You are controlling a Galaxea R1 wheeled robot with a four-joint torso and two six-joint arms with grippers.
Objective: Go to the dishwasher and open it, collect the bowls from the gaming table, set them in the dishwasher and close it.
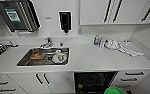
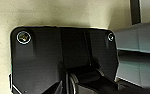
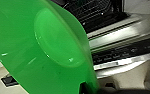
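The dishwasher (image 1: 94, 82) stands open under the white counter, its dark racked inside showing. A small lime-green bowl (image 1: 80, 86) sits inside it, low on the left. A wide bright green bowl (image 1: 115, 91) hangs in front of the opening at the picture's lower edge. In the right wrist view this bowl (image 3: 38, 47) looms large and tilted, above the lowered steel door (image 3: 121, 37) and the racks (image 3: 91, 12). A dark finger of my right gripper (image 3: 84, 87) grips its rim. The gaming table is out of view.
A sink (image 1: 24, 62) with dishes lies in the counter to the left, with a tap behind it. Bottles, a plate and a cloth (image 1: 131, 49) sit at the counter's right. White drawers flank the dishwasher. The left wrist view shows beige floor (image 2: 66, 12) and grey panels (image 2: 138, 50).
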